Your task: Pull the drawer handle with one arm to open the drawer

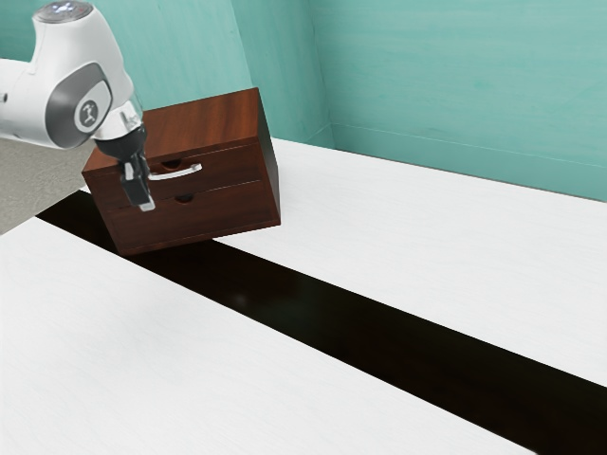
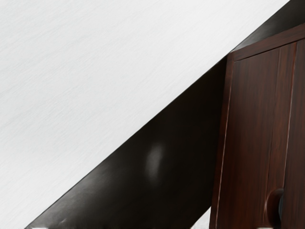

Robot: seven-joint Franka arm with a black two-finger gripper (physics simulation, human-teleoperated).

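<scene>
Nothing readable in these, honestly. Closest thing is a small white emblem (image 1: 87, 111) on the grey round joint cap (image 1: 68, 121) of the white robot arm (image 1: 71, 43), seen in the exterior view, and it's just a little squiggle, no letters or numbers anyone can make out.

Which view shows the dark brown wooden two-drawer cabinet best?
The exterior view: the whole dark brown wooden cabinet, both drawer fronts and the silver handle. The wrist view gives a close strip of its front panel.
</scene>
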